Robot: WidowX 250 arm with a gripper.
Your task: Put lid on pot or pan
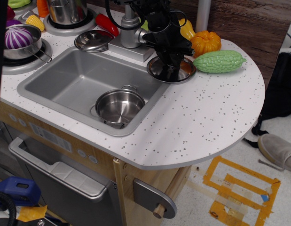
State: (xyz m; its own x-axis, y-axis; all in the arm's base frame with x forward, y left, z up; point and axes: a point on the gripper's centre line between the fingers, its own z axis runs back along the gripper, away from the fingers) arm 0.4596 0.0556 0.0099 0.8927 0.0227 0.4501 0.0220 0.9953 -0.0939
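The lid (182,71), round shiny steel with a dark mirror top and coppery rim, lies on the speckled counter right of the sink, by the faucet. My gripper (170,65) stands tilted over its middle, fingers drawn together on the central knob, which they hide. The lid still looks to rest on the counter. The small shallow steel pot (120,106) with loop handles sits empty in the sink's near right corner, down-left of the lid.
The grey sink (56,70) holds the pot. A duller steel lid (92,40) lies behind the sink. A green bumpy gourd (219,61) and orange pumpkin (205,42) sit right beside the lid. The faucet (129,28), a long-handled pan with a purple vegetable (18,40) and a taller pot (66,10) stand at the back left.
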